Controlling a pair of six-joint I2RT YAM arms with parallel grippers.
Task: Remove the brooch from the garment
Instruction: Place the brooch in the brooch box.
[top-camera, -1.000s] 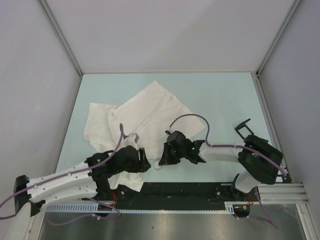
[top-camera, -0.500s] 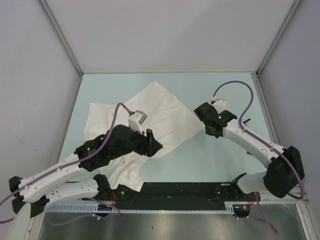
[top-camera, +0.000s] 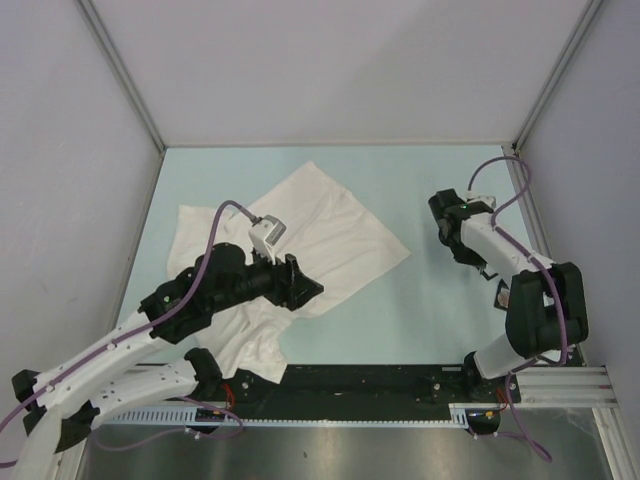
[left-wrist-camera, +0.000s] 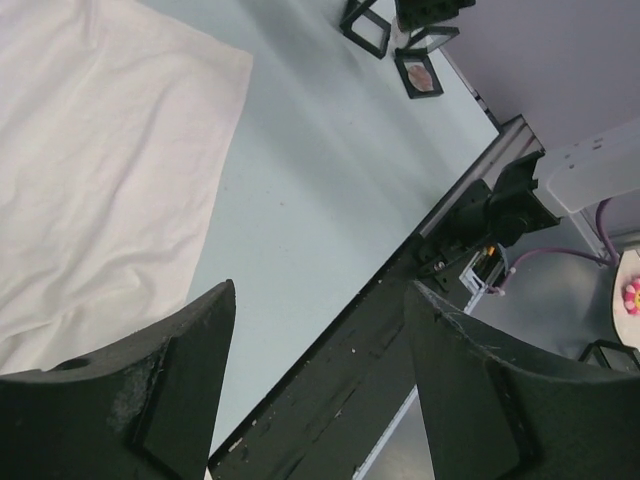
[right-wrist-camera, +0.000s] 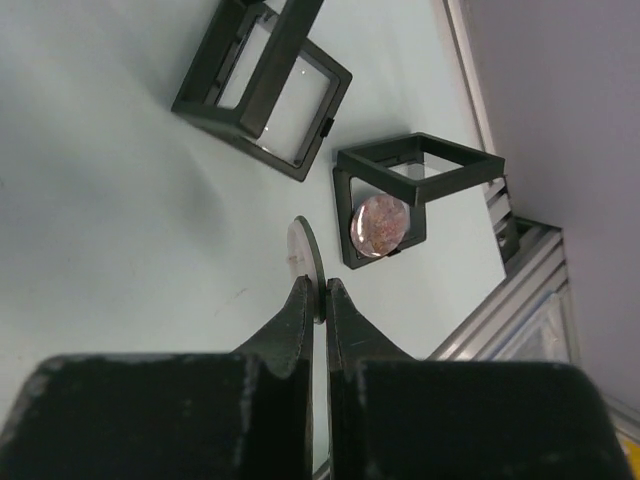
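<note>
**Right gripper** (right-wrist-camera: 319, 300): the jaws are closed on the brooch (right-wrist-camera: 303, 252). The right wrist view shows it edge-on as a thin, pale round disc, pinched at its lower rim between the two fingertips. The brooch is off the garment (top-camera: 320, 225) and well apart from it. It is held over the pale green table (top-camera: 430, 300) at the right side of the work area, near the right wall.

**Items beyond the brooch:** two black square frames rest on the table, just beside each other. The nearer frame (right-wrist-camera: 420, 190) carries a pink mottled disc (right-wrist-camera: 379, 224) on its clear panel. The farther frame (right-wrist-camera: 262, 85) shows a clear panel only (finer detail of either frame is too small to tell).

**Left gripper** (left-wrist-camera: 320, 297): the jaws are spread wide and grip no object. In the left wrist view, bare table shows between the two fingers, and the white cloth lies to their left.

**Garment:** a white short-sleeved shirt, lying rumpled on the left and centre of the table. One corner points right, toward the middle of the table. The left arm reaches across the near left part of the cloth, and its gripper hangs above the shirt's near right edge.
</note>
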